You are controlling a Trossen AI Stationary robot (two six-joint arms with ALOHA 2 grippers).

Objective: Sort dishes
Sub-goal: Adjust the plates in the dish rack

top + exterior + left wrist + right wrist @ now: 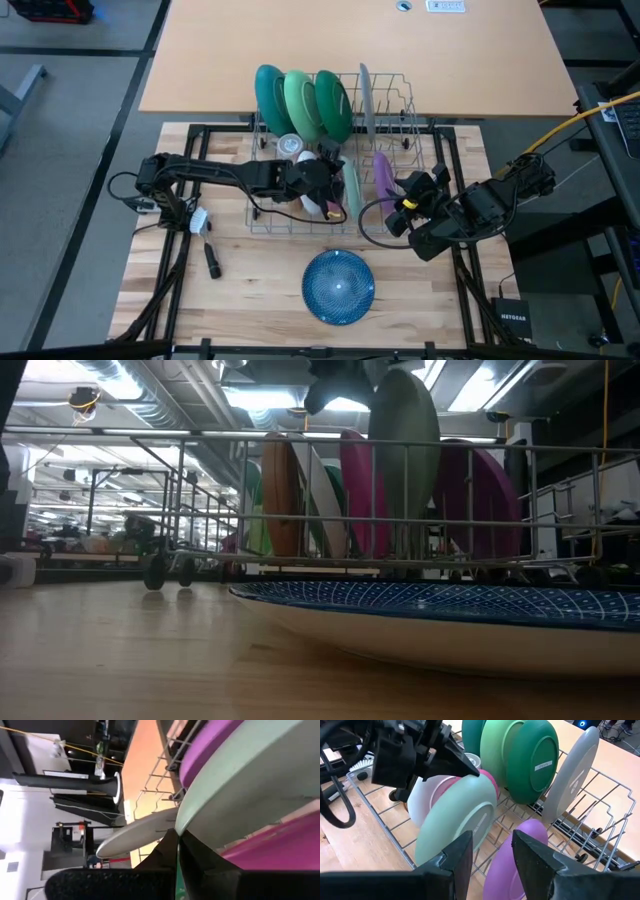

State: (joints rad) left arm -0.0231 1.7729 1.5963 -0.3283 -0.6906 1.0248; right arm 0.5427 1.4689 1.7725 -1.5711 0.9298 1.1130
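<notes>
White label on green bowl, unreadable

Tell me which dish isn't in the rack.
The blue patterned plate. It lies flat on the wooden table in front of the wire rack; every other dish stands on edge in it.

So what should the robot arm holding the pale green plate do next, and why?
Probably lift it straight up. The left gripper is shut on the rim of the round pale green plastic plate, which stands on edge in the metal wire dish rack, close beside the pink plate, so tilting could knock it.
</notes>
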